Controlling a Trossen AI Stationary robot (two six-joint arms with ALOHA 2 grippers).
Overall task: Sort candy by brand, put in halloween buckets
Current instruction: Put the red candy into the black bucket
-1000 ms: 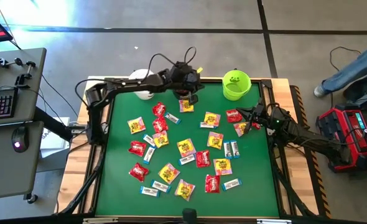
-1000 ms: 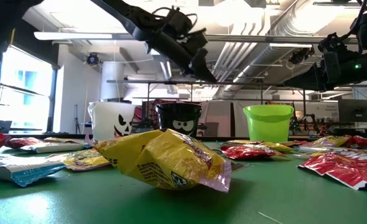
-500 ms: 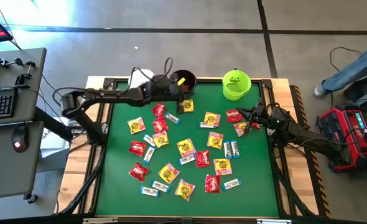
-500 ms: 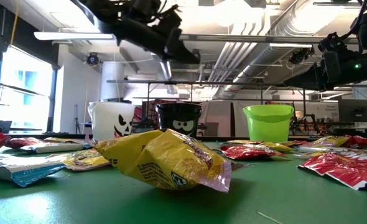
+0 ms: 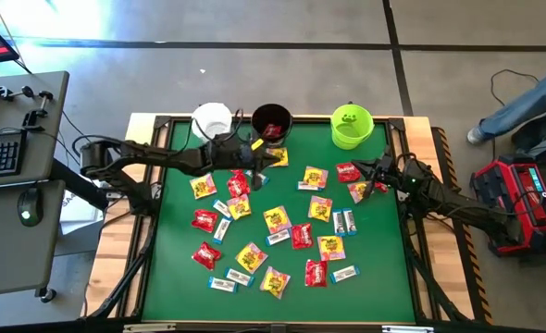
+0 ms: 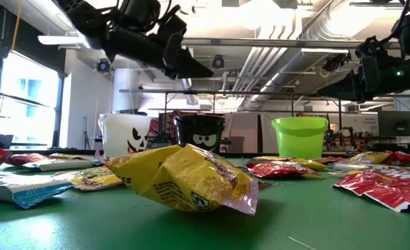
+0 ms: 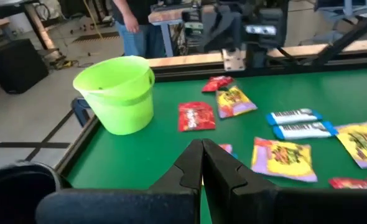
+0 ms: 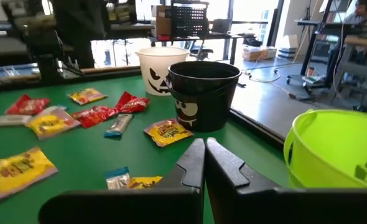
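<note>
Only the high view shows candy inside the black bucket (image 5: 271, 120), just beyond the left gripper (image 5: 254, 159), fingers pressed together; the right gripper (image 5: 377, 176), also pressed together, waits beside the table edge (image 5: 404, 185).

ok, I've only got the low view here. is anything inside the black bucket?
Observer: Yes. From above, the black bucket has a red packet in it.
Operator: left gripper carrying anything?
Observer: No. Its wrist view shows the left gripper shut with nothing between the fingers.
Operator: where's the right arm?
Observer: The right gripper is also shut and empty. In the high view it waits by the right edge of the table, on the green bucket side.
</note>
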